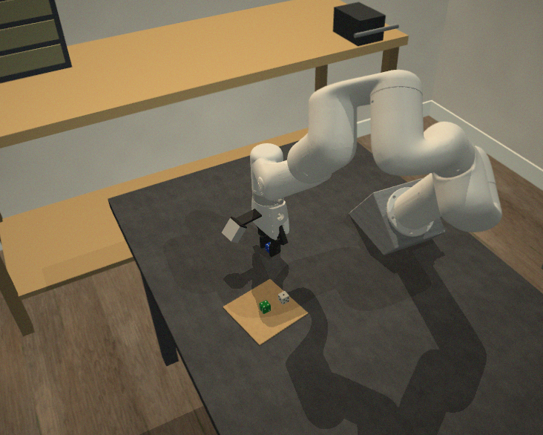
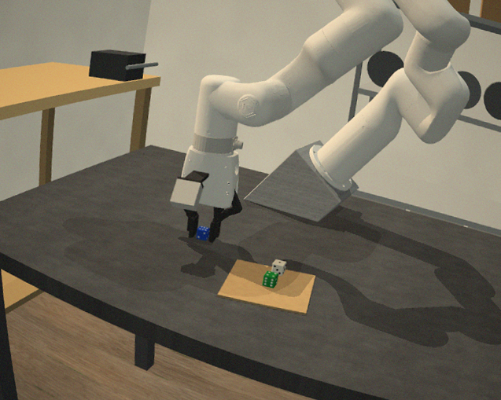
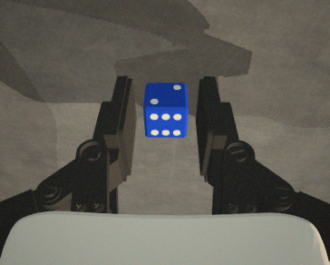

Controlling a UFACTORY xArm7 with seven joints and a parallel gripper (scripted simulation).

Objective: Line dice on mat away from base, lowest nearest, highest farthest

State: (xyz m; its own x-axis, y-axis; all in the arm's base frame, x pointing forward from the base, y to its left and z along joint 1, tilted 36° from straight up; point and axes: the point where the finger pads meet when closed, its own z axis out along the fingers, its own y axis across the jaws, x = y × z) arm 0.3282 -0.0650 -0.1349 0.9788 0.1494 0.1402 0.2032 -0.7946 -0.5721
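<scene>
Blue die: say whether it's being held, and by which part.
Nothing is held; the blue die sits between the open fingers with a gap on each side.

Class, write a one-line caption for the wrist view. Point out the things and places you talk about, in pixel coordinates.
Blue die (image 1: 268,247) (image 2: 202,233) (image 3: 166,110) between the open gripper's (image 1: 270,249) (image 2: 202,235) (image 3: 166,102) fingers, a gap on either side.
</scene>
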